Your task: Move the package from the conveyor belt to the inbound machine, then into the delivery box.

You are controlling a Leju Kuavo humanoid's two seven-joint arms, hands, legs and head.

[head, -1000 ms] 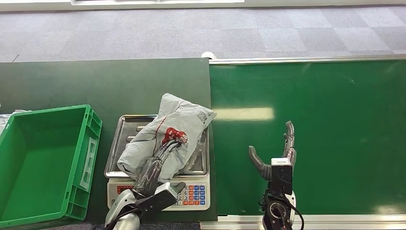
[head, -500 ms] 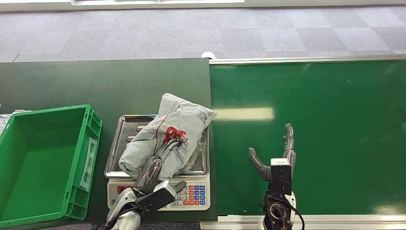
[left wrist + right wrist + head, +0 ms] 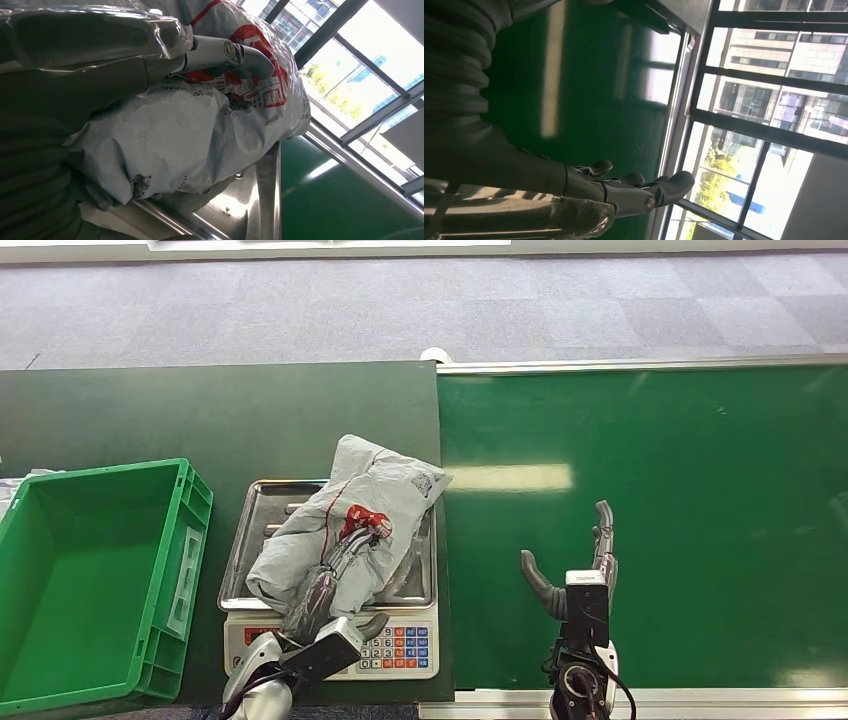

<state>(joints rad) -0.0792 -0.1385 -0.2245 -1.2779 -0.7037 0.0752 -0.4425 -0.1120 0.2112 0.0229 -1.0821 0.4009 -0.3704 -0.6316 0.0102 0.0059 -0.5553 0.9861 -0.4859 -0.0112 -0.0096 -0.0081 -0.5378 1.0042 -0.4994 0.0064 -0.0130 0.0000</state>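
1. The conveyor belt is the biggest thing here, a broad green surface directly to the right of the scale, edged with silver rails.
2. A dark green table carries the scale and runs away behind it and to its left.
3. The green delivery box stands just to the left of the scale, close to it.
4. The scale itself, the inbound machine, has a shiny steel tray and a keypad with coloured buttons on its near face.
5. The package, a crumpled grey mailer bag with a red and white label, lies on the scale's tray; its far corner reaches past the tray's back edge.
6. The right hand hovers over the belt, well to the right of the scale, fingers straight and spread, thumb out, holding nothing.
7. The left hand lies on top of the package, above the scale's near side. In the wrist view its fingers rest flat on the red label; I cannot tell whether they grasp the bag or merely touch it.
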